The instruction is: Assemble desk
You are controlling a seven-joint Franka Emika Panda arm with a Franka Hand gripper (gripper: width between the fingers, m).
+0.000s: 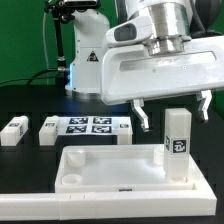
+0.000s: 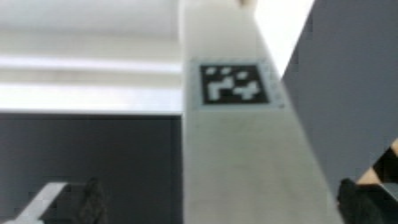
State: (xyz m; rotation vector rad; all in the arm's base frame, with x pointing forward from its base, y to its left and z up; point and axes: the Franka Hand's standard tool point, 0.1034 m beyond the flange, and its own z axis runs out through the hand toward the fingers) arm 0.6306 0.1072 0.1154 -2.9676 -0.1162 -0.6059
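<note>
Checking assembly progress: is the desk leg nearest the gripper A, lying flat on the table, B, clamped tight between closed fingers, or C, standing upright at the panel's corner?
C: the desk leg stands upright at the corner of the desk panel on the exterior view's right, and the gripper is wide open.

A thin white marker board [image 1: 92, 126] lies flat on the black table [image 1: 25, 165], toward its far side. It carries four black square tags, two and two. Behind the table, on the exterior view's left, a green screen fills the backdrop. A dark pole [image 1: 62, 45] stands there, too blurred to name.
</note>
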